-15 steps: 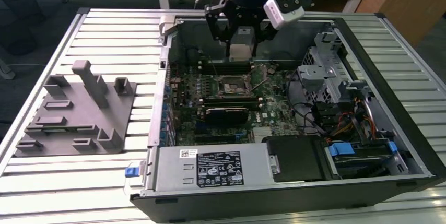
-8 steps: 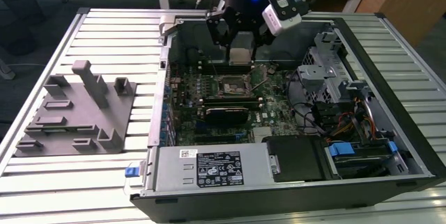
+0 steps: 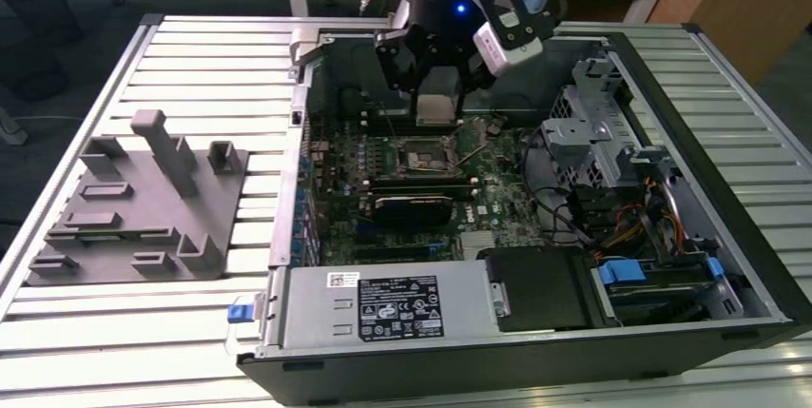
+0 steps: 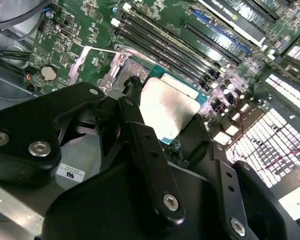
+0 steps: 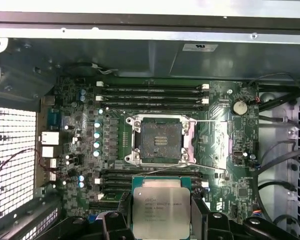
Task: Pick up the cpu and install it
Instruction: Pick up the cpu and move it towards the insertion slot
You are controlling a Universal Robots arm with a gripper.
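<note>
The cpu, a thin square chip with a pale silver top and a green rim, hangs between my black fingers. My gripper is shut on the cpu inside the open computer case, above the motherboard. The bare cpu socket, its metal frame swung open, lies on the board a short way beyond the chip. In the exterior view the socket sits just below the gripper. The second wrist view shows the cpu held over the socket, with one finger along its edge.
A grey plastic block with upright posts lies on the slatted table at the exterior view's left. Memory slots flank the socket. Case walls, a drive cage, loose cables and the power supply hem in the board.
</note>
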